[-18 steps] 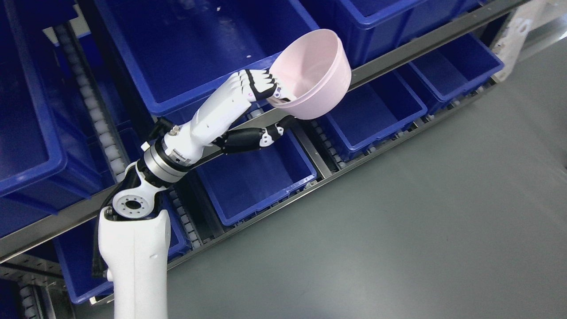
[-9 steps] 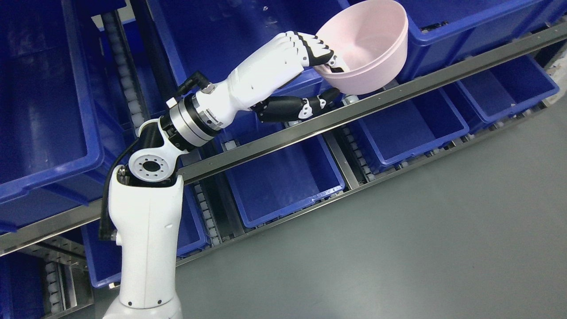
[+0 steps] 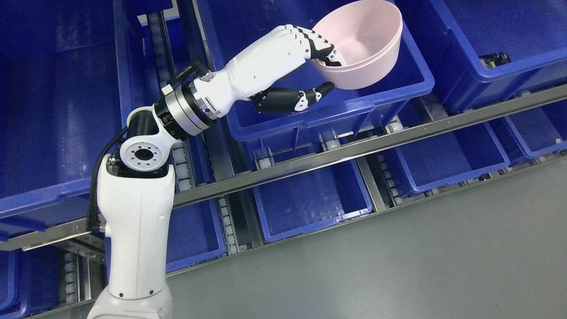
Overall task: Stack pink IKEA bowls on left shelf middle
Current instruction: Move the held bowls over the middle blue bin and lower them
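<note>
The black-tipped fingers (image 3: 321,46) of the left hand (image 3: 292,57) curl over the near rim of the pink bowl (image 3: 363,48) and reach inside it, while the dark thumb (image 3: 305,97) stretches out below the wall, so the fingers are clamped on the bowl's edge in a pinch; the bowl hangs in the air, tilted with its mouth toward the camera, above the blue bin (image 3: 328,113) on the middle level of the shelf (image 3: 376,144), and does not touch the bin as far as can be seen; no other bowl shows in that bin. The bowl looks like thin moulded plastic, smooth and matt, round with a plain rim and a tapering wall; I judge it light, stiff enough to keep its shape under a rim pinch, not fragile, but slippery, so the rim is the sensible place to hold and a one-sided grip could let it swing. The bins are hard glossy blue plastic with thick lips; they sit on white rollers between steel rails; below lies a smooth grey floor (image 3: 421,266). The right hand is not in view.
</note>
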### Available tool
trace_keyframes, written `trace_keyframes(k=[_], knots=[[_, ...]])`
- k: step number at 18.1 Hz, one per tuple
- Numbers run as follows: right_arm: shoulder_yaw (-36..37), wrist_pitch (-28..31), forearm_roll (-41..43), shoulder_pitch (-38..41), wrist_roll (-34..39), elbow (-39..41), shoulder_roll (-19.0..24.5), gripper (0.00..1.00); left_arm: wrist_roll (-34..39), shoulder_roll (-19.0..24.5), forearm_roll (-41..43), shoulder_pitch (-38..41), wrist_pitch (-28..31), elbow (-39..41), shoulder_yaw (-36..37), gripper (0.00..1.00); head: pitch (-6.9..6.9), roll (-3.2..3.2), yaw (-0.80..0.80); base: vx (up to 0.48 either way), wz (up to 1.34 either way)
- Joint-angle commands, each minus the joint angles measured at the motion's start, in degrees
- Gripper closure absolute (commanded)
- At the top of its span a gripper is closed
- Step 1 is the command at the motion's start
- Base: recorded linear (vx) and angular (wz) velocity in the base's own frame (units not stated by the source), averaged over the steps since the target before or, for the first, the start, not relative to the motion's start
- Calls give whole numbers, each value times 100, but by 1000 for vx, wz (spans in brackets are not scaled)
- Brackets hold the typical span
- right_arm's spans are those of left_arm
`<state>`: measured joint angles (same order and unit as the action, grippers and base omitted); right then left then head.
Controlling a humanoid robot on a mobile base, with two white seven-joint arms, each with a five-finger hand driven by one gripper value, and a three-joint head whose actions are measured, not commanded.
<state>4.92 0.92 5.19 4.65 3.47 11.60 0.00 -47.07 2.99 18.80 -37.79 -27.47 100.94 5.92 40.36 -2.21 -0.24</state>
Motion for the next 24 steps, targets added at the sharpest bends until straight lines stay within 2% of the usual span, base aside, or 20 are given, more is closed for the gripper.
trace_keyframes(k=[1,10,14,20,24], knots=[[0,-4,0,1,-4,0,-100,0,-21,351,36,-141,154,31,-109,93,0,0,0,123,119],[0,-4,0,1,5,0,-100,0,-21,360,53,-149,453,-4,-170,93,0,0,0,74,36],[0,-4,0,1,-4,0,-100,0,-293,369,246,-298,655,-162,-153,93,0,0,0,7,-1],[0,-4,0,1,5,0,-100,0,-628,369,579,-544,1480,-424,312,92,0,0,0,0,0],[0,-4,0,1,5,0,-100,0,-716,369,975,-616,1648,-777,454,87,0,0,0,-11,-10]])
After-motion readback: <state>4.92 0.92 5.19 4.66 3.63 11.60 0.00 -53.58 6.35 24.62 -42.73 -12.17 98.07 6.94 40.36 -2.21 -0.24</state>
